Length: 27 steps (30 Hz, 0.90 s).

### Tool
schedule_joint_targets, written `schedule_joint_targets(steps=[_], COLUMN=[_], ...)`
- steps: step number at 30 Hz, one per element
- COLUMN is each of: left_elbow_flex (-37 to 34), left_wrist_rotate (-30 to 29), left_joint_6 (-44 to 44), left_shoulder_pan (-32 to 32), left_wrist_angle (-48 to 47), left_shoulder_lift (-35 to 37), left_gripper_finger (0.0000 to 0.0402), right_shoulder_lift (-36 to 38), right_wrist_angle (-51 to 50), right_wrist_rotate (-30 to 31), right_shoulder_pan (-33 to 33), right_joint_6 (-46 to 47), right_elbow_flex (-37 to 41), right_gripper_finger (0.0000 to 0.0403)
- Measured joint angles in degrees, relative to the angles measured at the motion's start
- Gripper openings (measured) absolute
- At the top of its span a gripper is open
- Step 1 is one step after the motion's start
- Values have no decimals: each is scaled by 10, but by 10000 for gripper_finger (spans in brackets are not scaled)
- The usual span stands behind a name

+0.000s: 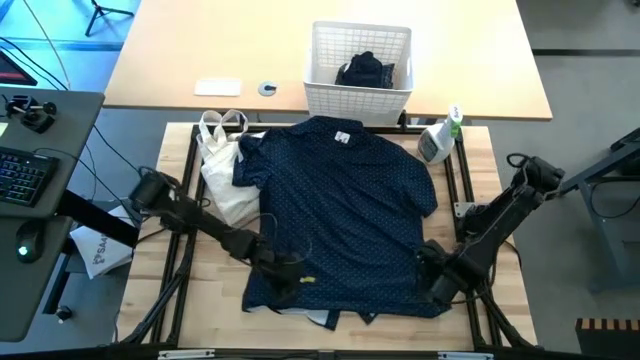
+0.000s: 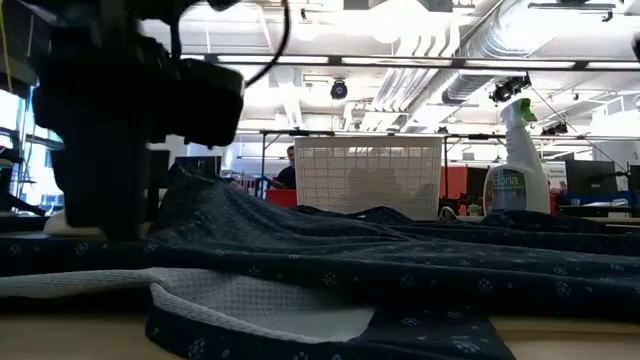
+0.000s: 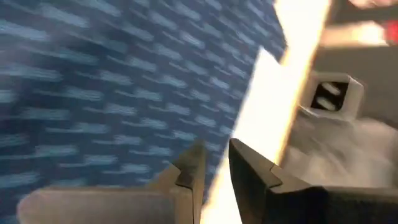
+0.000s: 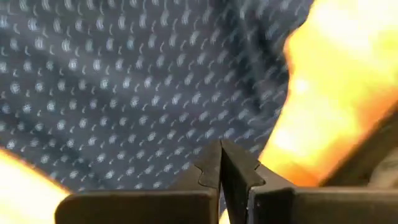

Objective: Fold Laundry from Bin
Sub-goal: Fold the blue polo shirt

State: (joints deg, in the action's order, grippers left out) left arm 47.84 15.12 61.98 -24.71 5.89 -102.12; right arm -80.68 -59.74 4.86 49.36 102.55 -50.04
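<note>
I am moving both grippers over the near part of the dotted navy shirt [image 1: 340, 215], spread flat mid-table: left gripper [image 1: 283, 272] narrowly parted at its left corner, right gripper [image 1: 432, 262] closed at the right, ready to fold.

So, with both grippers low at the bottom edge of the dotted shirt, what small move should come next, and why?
Probably lift the hem a little and carry it toward the collar, to start the fold. The dotted shirt lies spread flat on the table. The left gripper and right gripper are moving near its two bottom corners. The right one is shut with cloth at its tips; whether the left one truly grips is unclear.
</note>
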Motion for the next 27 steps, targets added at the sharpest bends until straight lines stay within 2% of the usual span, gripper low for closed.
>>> schedule_joint_targets(steps=[3,6,9,13,15,17,22,25,27], left_elbow_flex=[15,21,21,21,13,-2,-12,-13,-13], left_wrist_rotate=[82,94,41,-105,-135,-109,23,66,71], left_joint_6=[5,1,21,67,72,66,71,97,118], left_shoulder_pan=[-6,-16,-28,-52,-62,-70,-111,-144,-161], left_wrist_angle=[34,5,-85,-235,-244,-208,-115,-120,-132], left_shoulder_lift=[-23,-14,18,63,66,55,14,14,23], left_gripper_finger=[57,51,37,11,3,2,0,0,0], right_shoulder_lift=[0,0,-6,-36,-57,-78,-120,-135,-137], right_wrist_angle=[9,35,86,127,150,179,254,275,273], right_wrist_rotate=[52,114,168,211,215,208,164,144,139], right_shoulder_pan=[-1,-2,-2,-3,-7,-11,-19,-18,-18], right_joint_6=[-12,-11,-11,-7,-6,-9,-42,-51,-51], right_elbow_flex=[-35,-43,-44,-44,-44,-44,-44,-44,-44], right_gripper_finger=[0,0,0,0,0,0,0,0,0])
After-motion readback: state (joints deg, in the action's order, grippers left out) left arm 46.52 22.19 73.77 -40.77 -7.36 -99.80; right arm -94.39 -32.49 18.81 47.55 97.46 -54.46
